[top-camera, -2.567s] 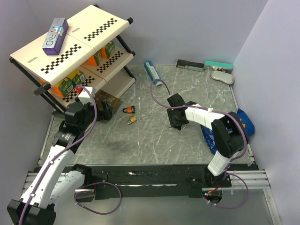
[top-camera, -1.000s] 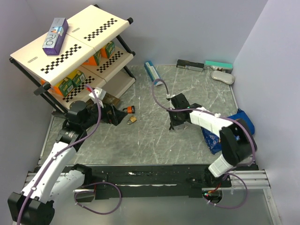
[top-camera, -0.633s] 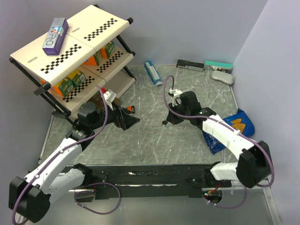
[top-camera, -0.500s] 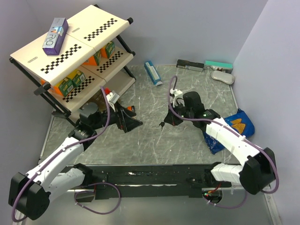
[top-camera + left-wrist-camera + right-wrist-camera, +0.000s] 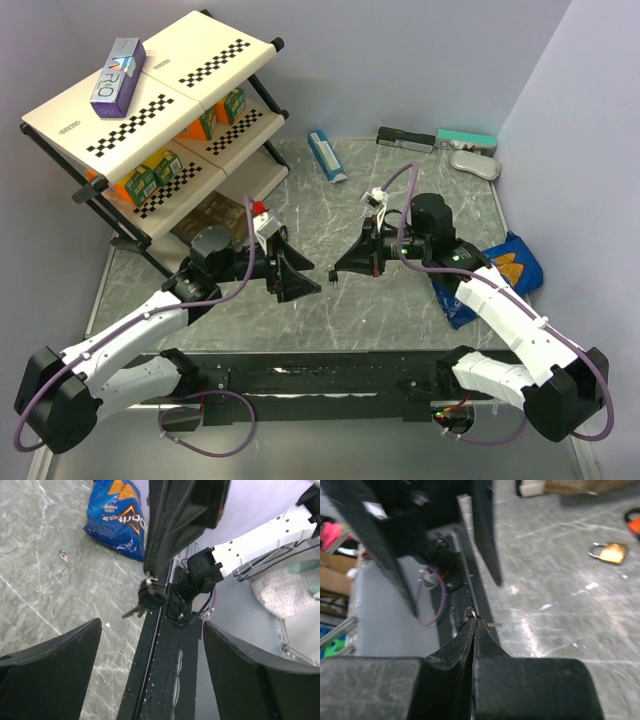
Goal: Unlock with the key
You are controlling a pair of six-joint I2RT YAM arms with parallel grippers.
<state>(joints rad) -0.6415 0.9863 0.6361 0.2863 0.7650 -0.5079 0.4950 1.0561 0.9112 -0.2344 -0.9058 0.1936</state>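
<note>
Over the grey marbled table (image 5: 400, 190) the key (image 5: 148, 594) hangs in the air. Its ring is pinched at the very tip of the right gripper (image 5: 474, 624), whose fingers are pressed together on it. Facing it, the left gripper (image 5: 152, 623) holds its fingers spread wide with nothing between them. A brass padlock (image 5: 609, 552) lies on the table, an orange padlock (image 5: 635, 522) near it. A blue chip bag (image 5: 117, 510) lies beside the right arm.

Left arm (image 5: 130, 335) stretched high toward table centre, left gripper (image 5: 300, 275) jaws spread wide. Right arm (image 5: 505, 310) reaching leftward, right gripper (image 5: 336, 272) pinched tight, tips facing left gripper, just apart.
</note>
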